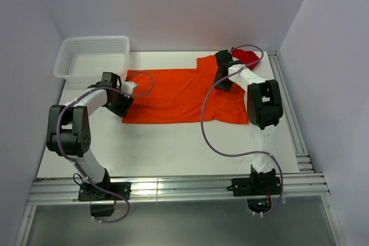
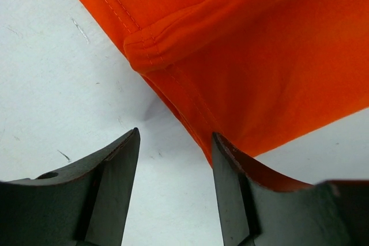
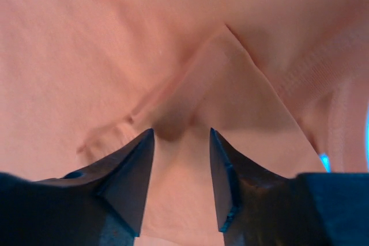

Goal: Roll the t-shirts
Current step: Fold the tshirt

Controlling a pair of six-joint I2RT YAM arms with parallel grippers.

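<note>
Nearest us, the left tool [image 2: 174, 136] stands released at the hem corner of the bright orange cotton t-shirt [image 1: 173, 93], which lies spread flat across the white desk [image 1: 161, 148]. Further on, the right tool [image 3: 181, 132] gapes, holding nothing, over a pinched crease. We fear a one-sided grab would skew the roll, since the hem beside that corner is wrinkled. Beyond, the crumpled dark red t-shirt [image 1: 247, 57] crowds the right arm; a white mesh plastic basket [image 1: 63, 64] sits far left.

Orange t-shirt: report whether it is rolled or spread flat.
Spread flat, not rolled. The orange t-shirt lies opened out across the table, sleeves showing; the hem is only wrinkled near one corner.
</note>
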